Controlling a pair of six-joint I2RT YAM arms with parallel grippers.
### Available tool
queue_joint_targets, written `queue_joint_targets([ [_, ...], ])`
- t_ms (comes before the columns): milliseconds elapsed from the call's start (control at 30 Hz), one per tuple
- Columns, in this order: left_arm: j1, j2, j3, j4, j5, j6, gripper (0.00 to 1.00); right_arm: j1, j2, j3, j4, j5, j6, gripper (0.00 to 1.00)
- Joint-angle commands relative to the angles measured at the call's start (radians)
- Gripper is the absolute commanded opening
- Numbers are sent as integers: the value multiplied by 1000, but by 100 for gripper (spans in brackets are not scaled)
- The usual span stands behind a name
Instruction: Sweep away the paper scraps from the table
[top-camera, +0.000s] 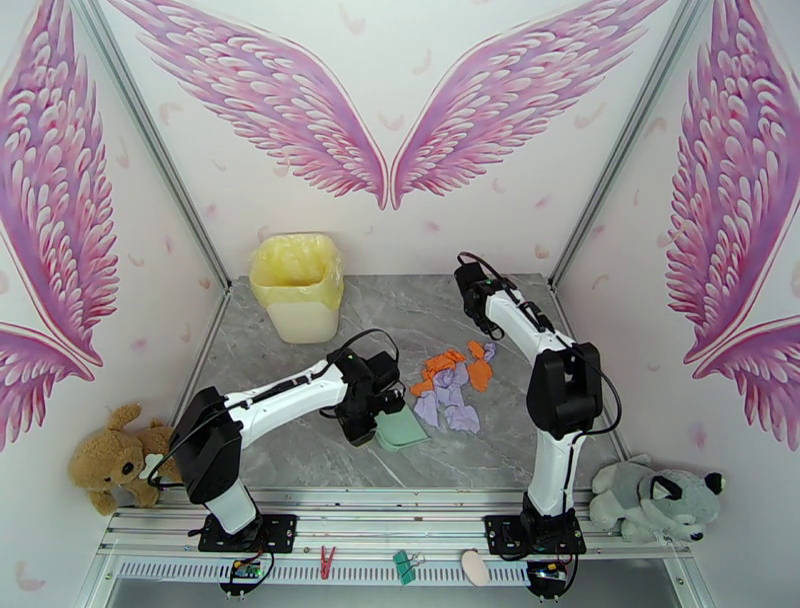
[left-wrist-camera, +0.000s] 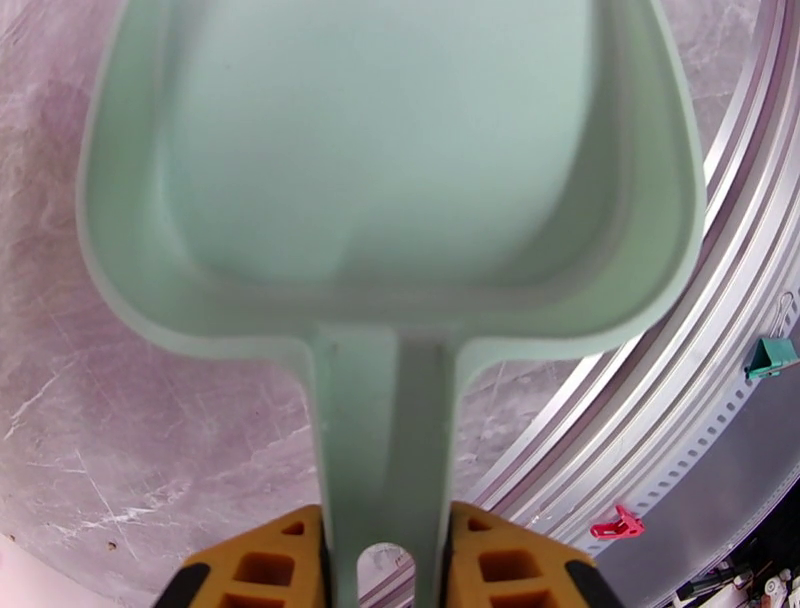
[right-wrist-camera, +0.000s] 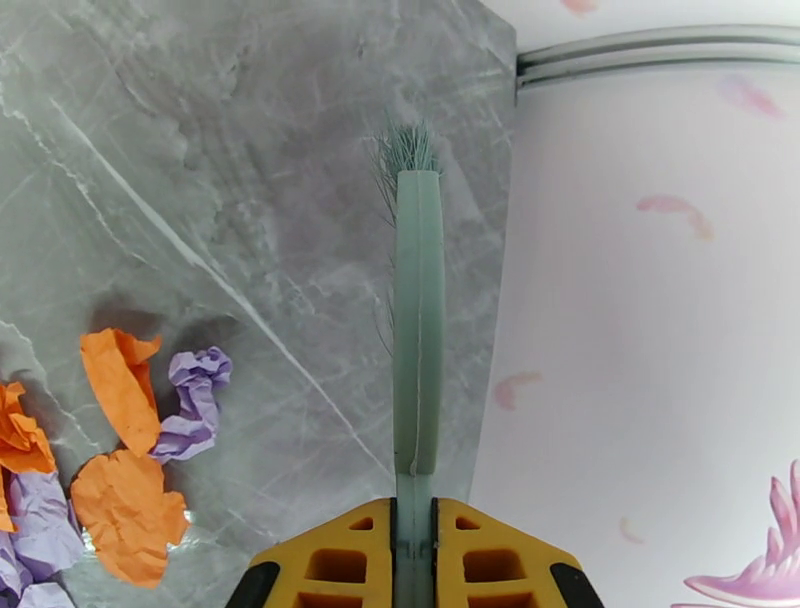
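Fingers (left-wrist-camera: 265, 565) of the left gripper (left-wrist-camera: 385, 560) pinch the handle of a mint-green dustpan (left-wrist-camera: 400, 150), its pan pointing away from the wrist over the near part of the table (top-camera: 300, 440). The right gripper (right-wrist-camera: 413, 545) has its yellow fingers (right-wrist-camera: 500, 560) pressed onto the handle of a matching brush (right-wrist-camera: 418, 320), bristles aimed at the far right corner by the wall.

Between the two lie the paper scraps (top-camera: 455, 385), orange and lavender wads bunched right of the table's centre. The dustpan's mouth is just beside their near left edge, and the brush is beyond them on the far side. Whether the pan's lip touches the table I cannot tell.

The wads look light, soft and loosely crumpled, so they would likely skitter or roll under a fast stroke. They are best not gripped but pushed, with bristles meeting the pile's far right edge and drawing it toward the pan. A bin (top-camera: 297, 285) lined in yellow stands far left.
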Motion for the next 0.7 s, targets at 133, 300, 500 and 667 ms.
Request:
queue_joint_targets([
  [133,-2,17,-20,-12,-68,-23,0,13,29,11,-3,14,-4,0],
  [300,-2,71,-9,7,-105,-33,0,25,42,3,-14,-17,0,0],
  [500,-2,106,18,18,-126,-25,0,45,22,-70,-17,-48,5,0],
  [667,-2,124,32,28,-128,-15,0,70,26,-104,-44,-96,28,0],
])
